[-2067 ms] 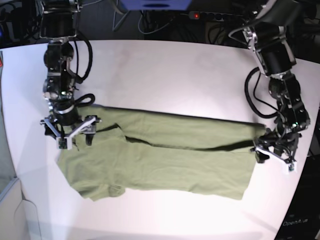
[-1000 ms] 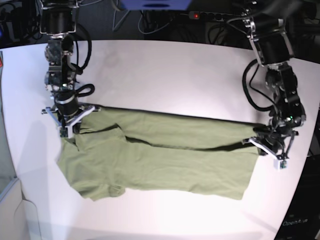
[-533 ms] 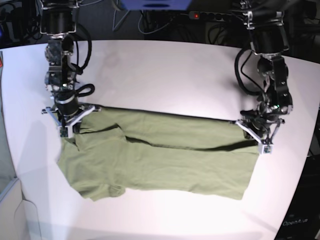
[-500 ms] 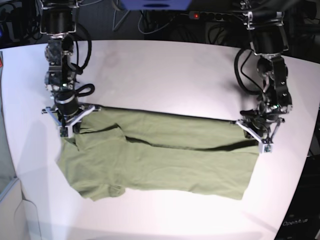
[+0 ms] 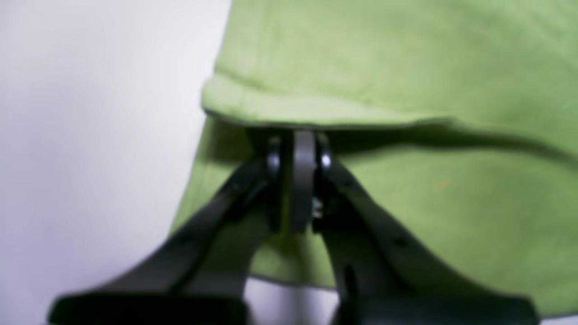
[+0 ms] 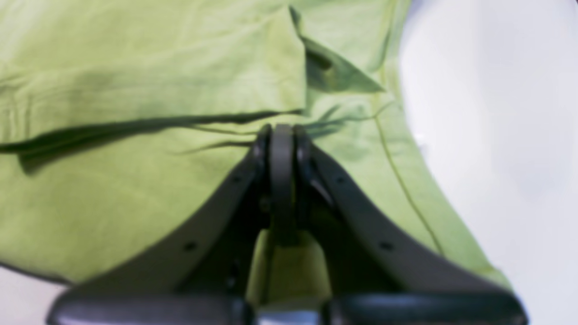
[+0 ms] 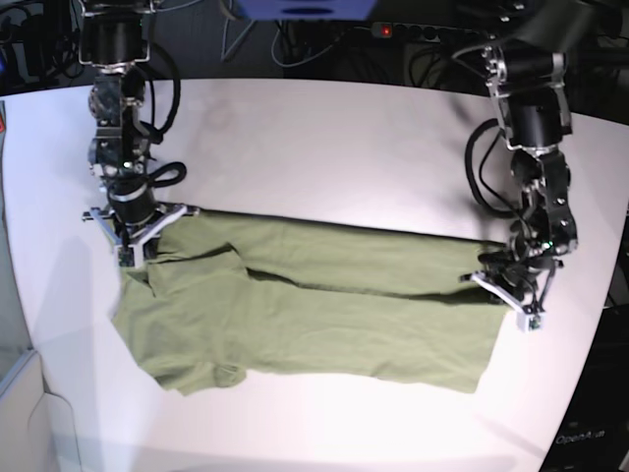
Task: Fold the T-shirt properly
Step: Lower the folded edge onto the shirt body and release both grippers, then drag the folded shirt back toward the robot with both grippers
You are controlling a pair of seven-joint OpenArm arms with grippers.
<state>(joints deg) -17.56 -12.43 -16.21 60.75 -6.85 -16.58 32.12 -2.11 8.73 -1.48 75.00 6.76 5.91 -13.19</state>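
The olive-green T-shirt [image 7: 314, 305] lies on the white table [image 7: 324, 147], folded lengthwise into a long band with a sleeve at the left. My right gripper [image 7: 138, 241] is at its far left corner. In the right wrist view the jaws [image 6: 282, 133] are shut, pinching the edge of the upper layer [image 6: 135, 67], and thin creases run to the tips. My left gripper [image 7: 506, 285] is at the shirt's right end. There the shut tips [image 5: 298, 142] meet the slightly raised hem [image 5: 316, 110] of the top layer, with shadow under it.
Bare white table surrounds the shirt; its right edge [image 7: 600, 324] is close to my left arm. Cables and dark equipment [image 7: 393, 34] sit behind the table's far edge. A pale surface [image 7: 20, 403] adjoins the table at the lower left.
My left arm swung inward over the shirt's right end, then drew back a little toward the front. The right arm lowered a little and its gripper closed, and the shirt keeps its shape.
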